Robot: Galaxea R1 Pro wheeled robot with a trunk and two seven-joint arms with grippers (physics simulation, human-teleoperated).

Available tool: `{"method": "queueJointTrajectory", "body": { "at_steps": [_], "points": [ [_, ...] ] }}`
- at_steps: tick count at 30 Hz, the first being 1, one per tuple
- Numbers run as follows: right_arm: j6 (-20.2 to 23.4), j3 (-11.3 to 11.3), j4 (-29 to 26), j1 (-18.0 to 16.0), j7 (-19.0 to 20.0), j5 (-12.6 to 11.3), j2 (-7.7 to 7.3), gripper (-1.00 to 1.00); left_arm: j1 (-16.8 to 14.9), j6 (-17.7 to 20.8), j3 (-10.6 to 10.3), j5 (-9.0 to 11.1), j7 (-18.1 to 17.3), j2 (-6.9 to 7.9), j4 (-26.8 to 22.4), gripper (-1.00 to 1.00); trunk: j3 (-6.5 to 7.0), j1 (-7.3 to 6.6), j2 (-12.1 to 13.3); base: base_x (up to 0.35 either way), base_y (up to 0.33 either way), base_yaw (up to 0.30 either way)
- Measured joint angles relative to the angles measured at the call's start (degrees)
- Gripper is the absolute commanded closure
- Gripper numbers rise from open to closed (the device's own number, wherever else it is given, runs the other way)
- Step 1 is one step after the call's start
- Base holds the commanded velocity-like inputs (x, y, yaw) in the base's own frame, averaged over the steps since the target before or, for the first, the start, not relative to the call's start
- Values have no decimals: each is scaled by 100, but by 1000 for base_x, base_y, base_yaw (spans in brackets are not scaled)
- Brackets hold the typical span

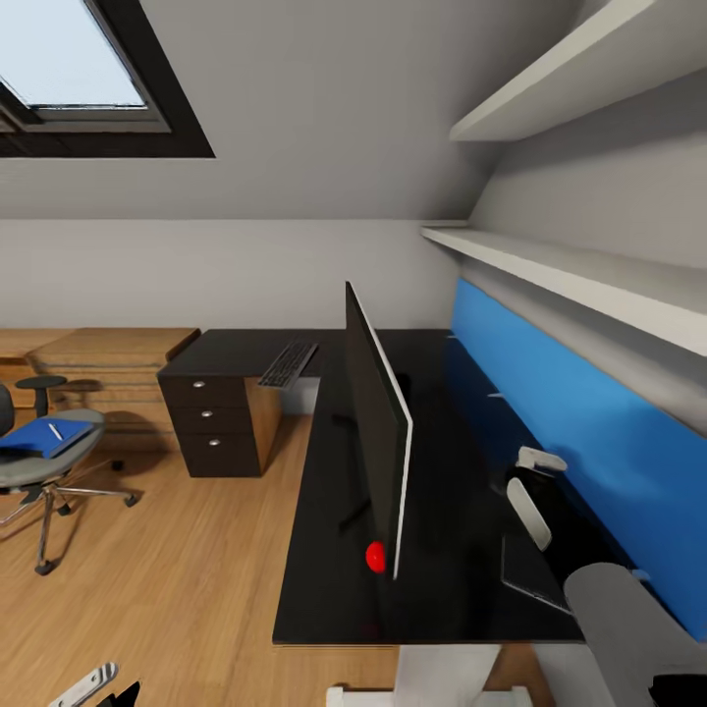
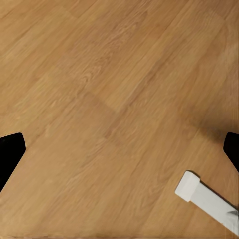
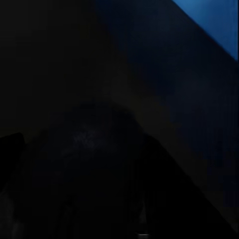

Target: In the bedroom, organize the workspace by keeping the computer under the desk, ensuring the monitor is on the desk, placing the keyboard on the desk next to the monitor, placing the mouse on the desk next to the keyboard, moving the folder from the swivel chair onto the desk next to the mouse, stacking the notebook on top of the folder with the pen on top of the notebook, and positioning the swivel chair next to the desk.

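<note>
On the black surface, monitor edge-on, keyboard at 11 o'clock; right gripper spread unclear.

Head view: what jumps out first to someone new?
The black monitor stands edge-on in the middle of the black desk, with a small red dot low beside its edge. Behind it the bright blue wall panel runs along the desk's right side. Far left, the swivel chair stands out on the wood floor, the blue folder lying on its seat.
</note>
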Motion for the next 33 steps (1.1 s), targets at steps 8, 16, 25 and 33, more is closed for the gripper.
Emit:
{"method": "queueJointTrajectory", "body": {
  "at_steps": [8,16,25,33],
  "points": [
    [425,33,-2094,1450,-392,2,38,100,0,9,-12,11,7,5,0,-100,143,-176,321,-332,0,0],
    [371,59,-3390,3067,-816,-4,382,100,0,12,-22,0,15,-2,-1,-100,286,-355,642,-73,0,0],
    [-848,1150,-2911,4009,-832,34,540,100,0,8,-59,-4,12,-7,71,-100,395,-488,884,-2,0,0],
    [-1693,2110,-2071,4063,-838,38,551,100,0,8,-80,-59,8,-5,179,-100,396,-488,884,0,0,0]
  ]
}}
